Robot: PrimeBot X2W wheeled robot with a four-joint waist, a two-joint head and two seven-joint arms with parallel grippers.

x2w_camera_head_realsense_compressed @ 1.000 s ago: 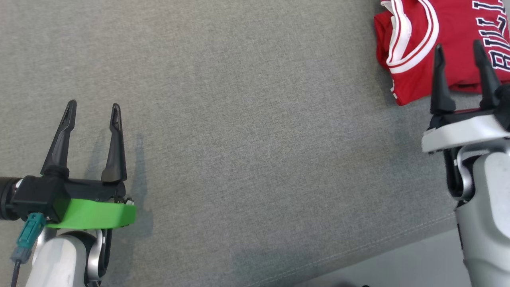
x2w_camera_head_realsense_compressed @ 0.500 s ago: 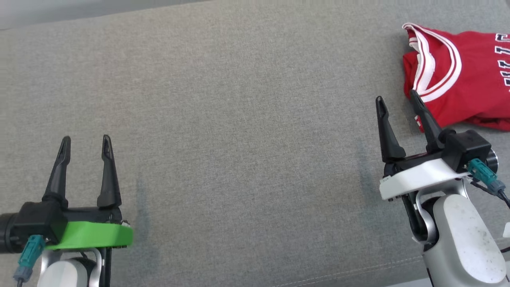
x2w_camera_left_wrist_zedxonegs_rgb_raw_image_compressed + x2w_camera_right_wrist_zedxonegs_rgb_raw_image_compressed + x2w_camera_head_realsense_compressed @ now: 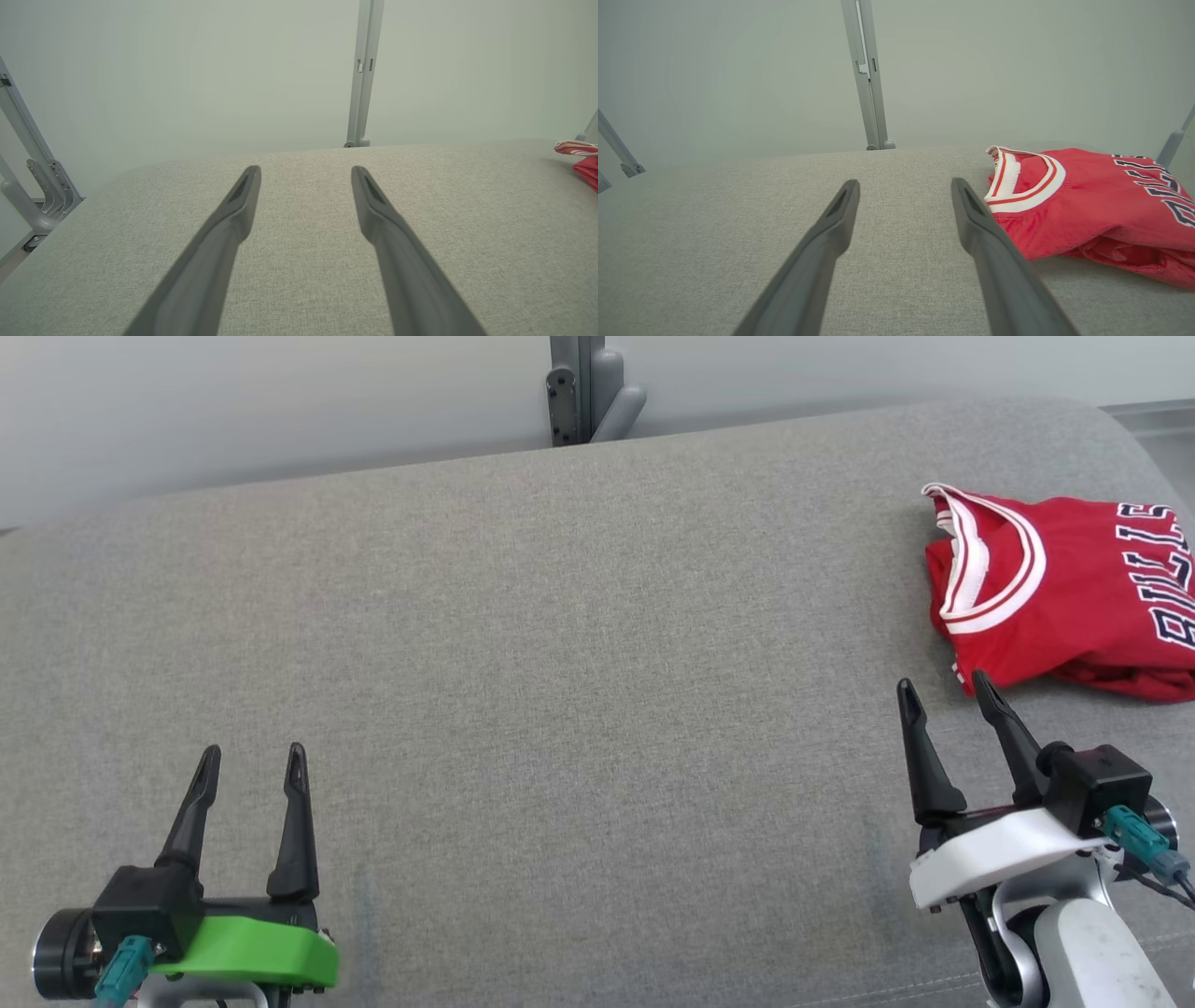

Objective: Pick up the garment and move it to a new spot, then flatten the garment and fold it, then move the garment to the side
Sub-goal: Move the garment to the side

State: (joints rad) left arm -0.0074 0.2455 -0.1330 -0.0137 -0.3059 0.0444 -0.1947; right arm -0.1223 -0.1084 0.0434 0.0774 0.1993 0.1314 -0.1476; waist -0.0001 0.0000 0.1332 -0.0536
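The garment [image 3: 1074, 593] is a red jersey with white trim and dark lettering, lying folded at the far right of the grey cushioned surface [image 3: 560, 663]. It also shows in the right wrist view [image 3: 1092, 205] and as a red edge in the left wrist view [image 3: 584, 161]. My right gripper [image 3: 948, 689] stands open just in front and to the left of the jersey, apart from it, with nothing between its fingers. Far to the left, near the front, my left gripper [image 3: 254, 758] is open and empty.
A grey metal post [image 3: 583, 387] rises behind the surface's far edge, against a pale wall. More grey frame legs [image 3: 32, 186] stand off the surface's left end. The surface's right end curves down past the jersey.
The head camera has tilted up, so the far edge, wall and post have come into view. My right gripper has drawn back from over the jersey to a spot in front of it.
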